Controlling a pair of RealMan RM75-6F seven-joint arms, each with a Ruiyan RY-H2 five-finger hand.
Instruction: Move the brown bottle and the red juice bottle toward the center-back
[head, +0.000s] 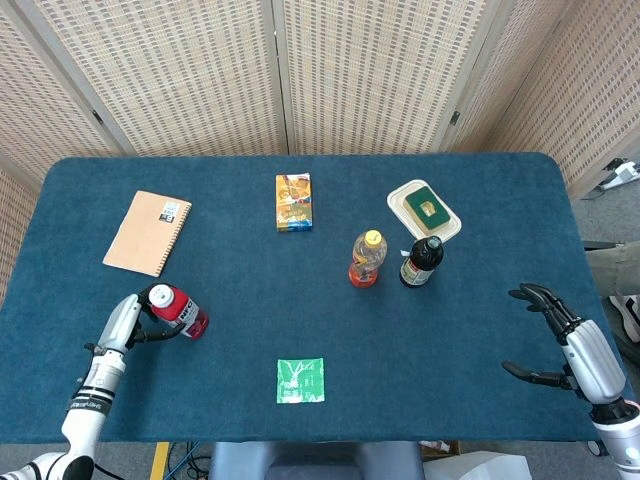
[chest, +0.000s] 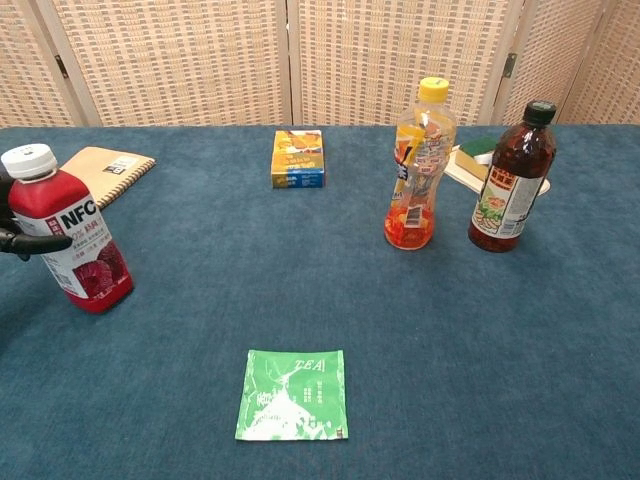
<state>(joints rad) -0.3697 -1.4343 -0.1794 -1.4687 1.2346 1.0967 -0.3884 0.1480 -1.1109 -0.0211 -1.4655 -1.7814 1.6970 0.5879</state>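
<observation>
Red juice bottle (head: 180, 312) is standing slightly tilted at the front-left of the blue cloth table (head: 300, 300), well to the left of the green tea sachet (head: 300, 381) and in front of the tan spiral notebook (head: 147, 233). The left hand (head: 132, 322) is wrapping dark fingers (chest: 35, 243) around the bottle's left side; in the chest view one is lying across the label around the bottle's mid-height (the rest of the hand is cut off by the frame edge), so the hand is gripping the bottle.

Brown bottle (head: 421, 261) is standing upright right of and behind the sachet, just beside the orange drink bottle with the yellow cap (head: 366, 259) and immediately in front of the white tray holding a green sponge (head: 425, 208). Nothing is touching it.

The right hand (head: 560, 345) is hovering near the table's right edge, well apart from the brown bottle, with its fingers spread and gently curved, holding nothing.

An orange-and-blue box (head: 293, 201) is lying flat directly behind the sachet, towards the back.
</observation>
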